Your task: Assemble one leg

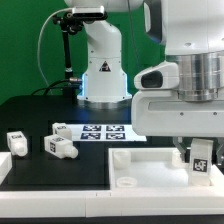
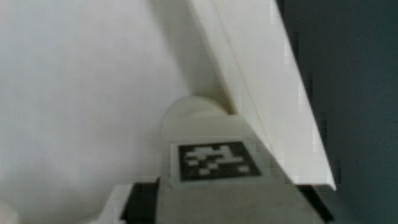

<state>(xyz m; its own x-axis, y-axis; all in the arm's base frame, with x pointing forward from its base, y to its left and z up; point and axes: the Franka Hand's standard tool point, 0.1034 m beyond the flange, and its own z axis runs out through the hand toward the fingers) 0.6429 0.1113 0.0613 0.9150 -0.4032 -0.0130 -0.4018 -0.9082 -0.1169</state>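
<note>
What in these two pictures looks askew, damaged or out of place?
Nothing looks damaged or spilled. The small white tagged leg block sits in the gripper at the large flat white rimmed tray. Three loose white blocks lie tilted on the black table, which suits unassembled parts.

Black desk (image 1: pixel 40 115) carries marker board (image 1: pixel 100 131), large white tray-like piece (image 1: pixel 150 168), three loose tagged blocks (image 1: pixel 60 147) (image 1: pixel 16 142).

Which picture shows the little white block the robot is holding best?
The wrist view: the block fills the lower middle of the picture, its black-and-white tag sharp, beside the tray's rim. The exterior view shows the block small, under the gripper, over the tray.
</note>
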